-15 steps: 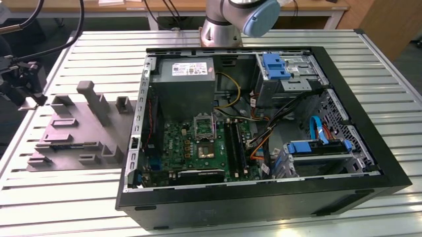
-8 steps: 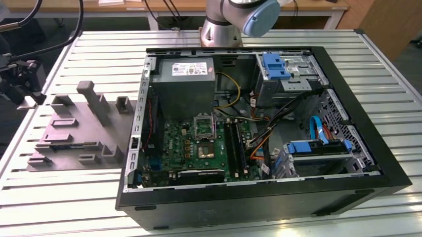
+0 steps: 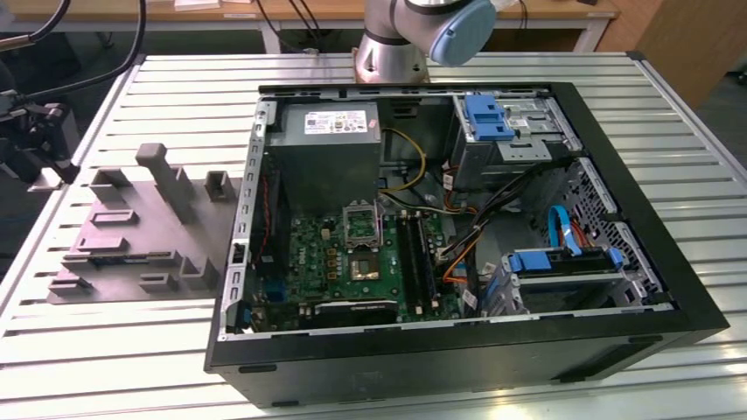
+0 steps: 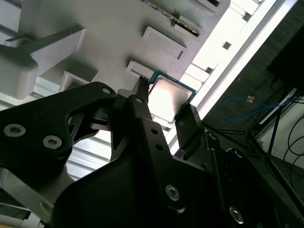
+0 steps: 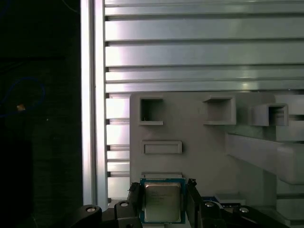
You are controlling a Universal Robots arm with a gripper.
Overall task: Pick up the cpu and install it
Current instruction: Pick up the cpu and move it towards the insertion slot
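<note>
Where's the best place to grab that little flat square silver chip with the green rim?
Grip the small flat square silver chip by two opposite thin side edges, coming square onto its broad top. It is thin and lies parallel to the grey moulded plastic tray, so probably only the rim offers purchase; the end effector straddles it that way.

Worktop (image 3: 117,350): silver metal, slatted; grooves run from 9 to 3 o'clock across the exterior view; a plain rail borders the edges. Lying directly on it, in that view: at 9 o'clock, grey moulded tray (image 3: 129,236), flat, with upright posts and square pockets; from centre to 3 o'clock, black computer case (image 3: 443,359), on its side, open face up, just beside the tray; at 12 o'clock, robot arm base (image 3: 393,61), near the case's far wall.
</note>
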